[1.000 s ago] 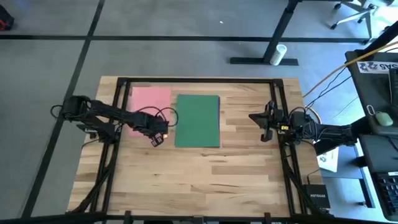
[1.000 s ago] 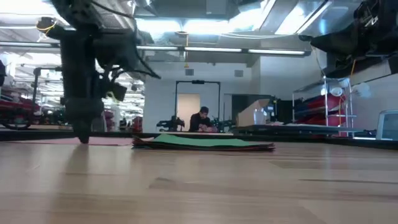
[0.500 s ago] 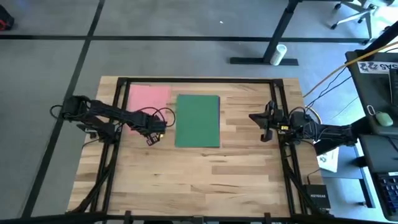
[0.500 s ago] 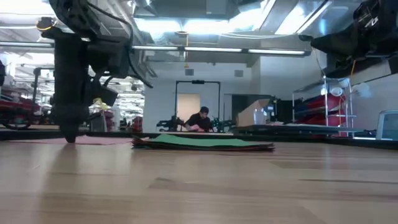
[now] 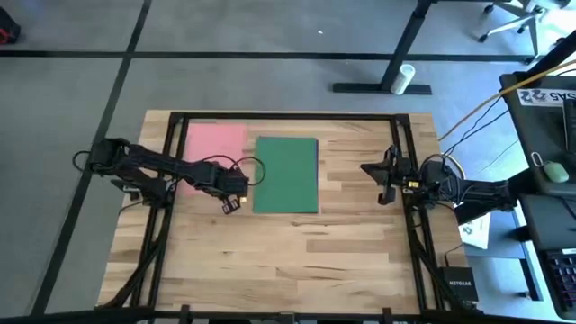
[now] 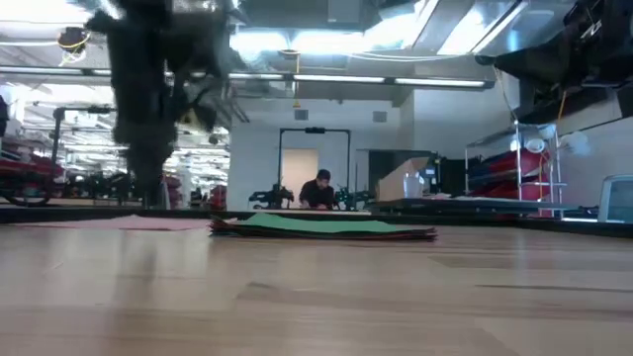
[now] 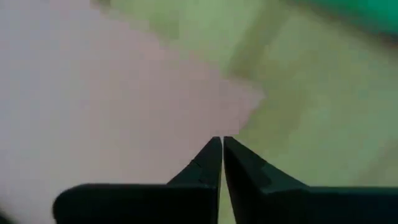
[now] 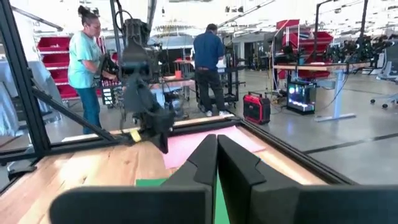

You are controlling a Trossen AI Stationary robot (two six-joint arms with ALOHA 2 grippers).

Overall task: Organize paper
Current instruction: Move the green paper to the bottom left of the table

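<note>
Hard to make out from the low view: left arm only a dark smear above the wooden butcher-block table (image 5: 297, 243), its fingertips lost in the blur. Under the flat green matte sheet of paper (image 5: 286, 174), darker sheet edges peeking out in the low view (image 6: 326, 233), colours not readable. In the left wrist view, everything beyond the fingers blurred to patches of pink, wood and green.

Left gripper (image 5: 230, 200) over the wood at the near right corner of the thin pink matte sheet of paper (image 5: 214, 147), in the gap between it and the green sheet. Fingers pressed together to a point in the left wrist view (image 7: 221, 163), nothing between them; contact with the pink sheet or the table not determinable. Pink sheet flat at the far left of the table, green sheet just beside it toward the middle, a narrow strip of wood between.

Right gripper (image 5: 378, 171) parked at the right side of the table, well apart from both sheets, fingers (image 8: 205, 163) closed against each other and empty.

Black metal frame (image 5: 288, 117) running along the table's far edge and down both sides. Beyond the table, in the right wrist view, two people standing among benches and red bins; in the low view, one person far off at a doorway.
</note>
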